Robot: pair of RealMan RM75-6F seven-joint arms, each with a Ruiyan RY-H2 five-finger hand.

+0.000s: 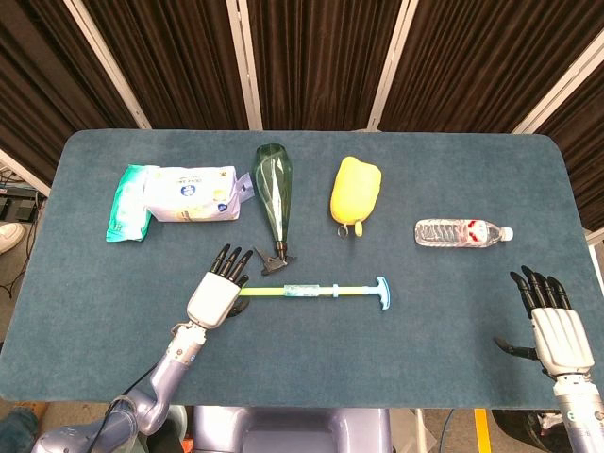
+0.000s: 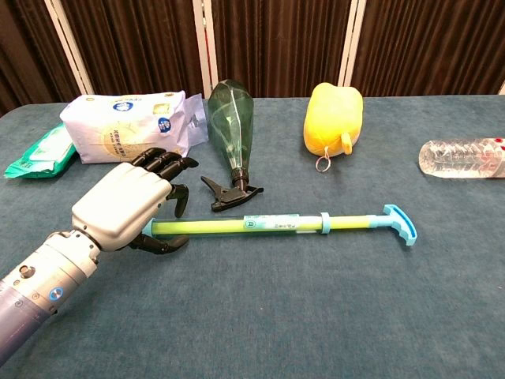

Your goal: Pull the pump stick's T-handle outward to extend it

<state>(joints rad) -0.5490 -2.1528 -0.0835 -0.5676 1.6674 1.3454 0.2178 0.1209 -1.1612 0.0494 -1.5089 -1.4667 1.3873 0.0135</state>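
The pump stick lies across the middle of the blue table, a yellow-green tube with a light blue T-handle at its right end. My left hand covers the tube's left end. Its fingers reach out over the tube and its thumb sits under it, not visibly closed on it. My right hand hovers at the table's near right corner with fingers spread and nothing in it, far from the T-handle. The chest view does not show it.
A green spray bottle lies just behind the stick, its black trigger close to my left hand's fingers. A white wipes pack is back left, a yellow plush pepper behind centre, a water bottle at right.
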